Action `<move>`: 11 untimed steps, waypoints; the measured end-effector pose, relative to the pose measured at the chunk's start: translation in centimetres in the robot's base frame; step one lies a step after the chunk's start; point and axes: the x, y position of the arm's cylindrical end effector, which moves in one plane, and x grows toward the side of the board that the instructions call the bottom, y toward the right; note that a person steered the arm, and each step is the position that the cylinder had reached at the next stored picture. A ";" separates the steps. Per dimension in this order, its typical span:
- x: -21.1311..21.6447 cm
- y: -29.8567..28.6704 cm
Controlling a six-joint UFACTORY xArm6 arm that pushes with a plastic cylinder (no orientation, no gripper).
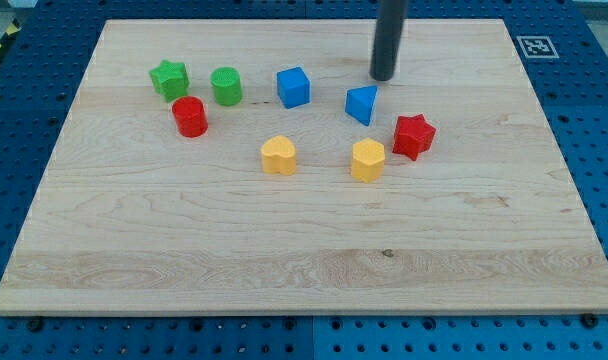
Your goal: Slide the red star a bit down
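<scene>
My tip (383, 78), bare rod, no fingers, holds nothing, upper centre of frame. Red plastic star (413, 136) sits lower right of it, small blue wedge block (362, 104) between. I need tip directly above star.

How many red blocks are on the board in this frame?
2. The red star sits toward the view's right, beside the yellow block. The red cylinder sits at the view's left, below the green star. None appears hidden.

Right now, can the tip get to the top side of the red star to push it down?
Probably yes. My tip sits above and left of the red star, with bare board above the star. The blue triangular block lies just below the tip, so I would swing right first, then come down.
</scene>
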 end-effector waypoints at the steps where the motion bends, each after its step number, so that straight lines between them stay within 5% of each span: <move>1: 1.1 4.6; 4: 6.9 12.6; 8: 7.7 1.4; 11: 10.7 0.1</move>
